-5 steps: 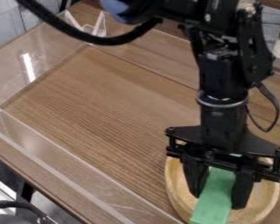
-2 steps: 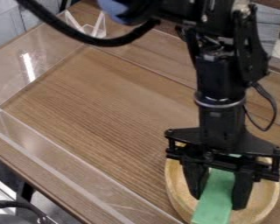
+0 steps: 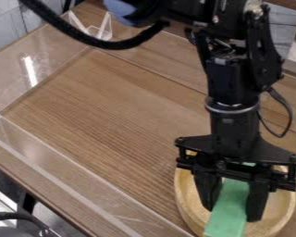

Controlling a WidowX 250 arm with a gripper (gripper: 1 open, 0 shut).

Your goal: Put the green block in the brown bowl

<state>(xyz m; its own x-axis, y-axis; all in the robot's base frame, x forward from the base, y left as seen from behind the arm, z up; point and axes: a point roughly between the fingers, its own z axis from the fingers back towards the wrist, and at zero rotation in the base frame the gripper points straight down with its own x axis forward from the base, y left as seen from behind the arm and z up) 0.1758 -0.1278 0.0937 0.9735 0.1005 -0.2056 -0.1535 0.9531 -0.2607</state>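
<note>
Green block in gripper, at the bowl

Black gripper [image 3: 233, 192] at the lower right, pointing down, jaws closed on the green block [image 3: 228, 210], one on each side of it. Block sits between the fingers, lower part sticking out below them toward the camera, slightly tilted. Brown bowl [image 3: 185, 198] is behind and around the block in this view; can't tell if block touches the bowl. Bowl stands on the wooden table [image 3: 107, 120], near the right edge of the view. Black cable [image 3: 92, 40] loops across the top left.
</note>
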